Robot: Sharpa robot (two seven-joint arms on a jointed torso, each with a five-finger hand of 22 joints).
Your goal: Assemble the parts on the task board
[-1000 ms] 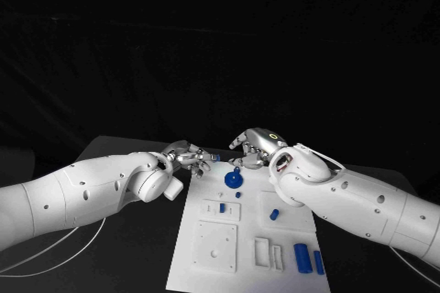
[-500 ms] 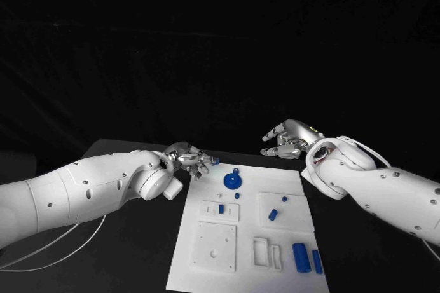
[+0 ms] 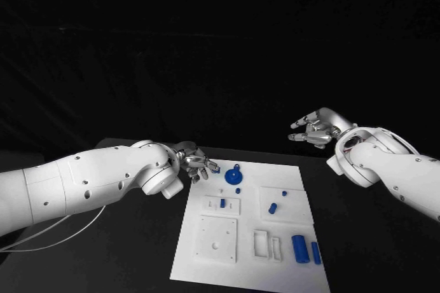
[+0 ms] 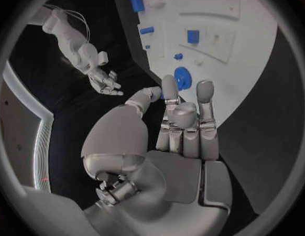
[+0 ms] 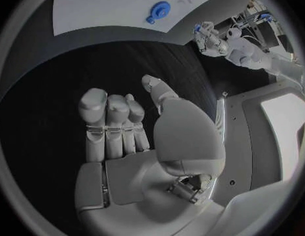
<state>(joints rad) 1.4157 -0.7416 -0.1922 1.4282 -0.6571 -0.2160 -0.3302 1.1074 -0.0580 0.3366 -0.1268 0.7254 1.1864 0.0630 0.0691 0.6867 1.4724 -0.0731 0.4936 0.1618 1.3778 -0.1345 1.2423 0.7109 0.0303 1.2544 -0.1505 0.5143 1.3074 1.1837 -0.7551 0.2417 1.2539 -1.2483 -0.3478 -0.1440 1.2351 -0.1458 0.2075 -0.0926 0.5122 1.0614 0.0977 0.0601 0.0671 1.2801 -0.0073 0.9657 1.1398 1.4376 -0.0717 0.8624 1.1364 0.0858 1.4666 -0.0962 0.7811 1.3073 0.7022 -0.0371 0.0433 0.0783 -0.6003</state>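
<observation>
The left hand (image 3: 192, 162) pinches a small blue part (image 3: 215, 169) at the board's (image 3: 284, 178) far-left corner; the right hand (image 3: 316, 129) hangs open, empty. Next, I think: seat it precisely.

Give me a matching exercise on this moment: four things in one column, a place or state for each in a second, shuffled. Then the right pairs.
Things:
1. left hand
2. right hand
3. round blue part
4. two blue cylinders

Places or states:
A. near end of the task board, side by side
B. raised off the board, holding nothing
C. far end of the board
D. pinching a small blue part

Pairs: 1-D, 2-B, 3-C, 4-A
</observation>
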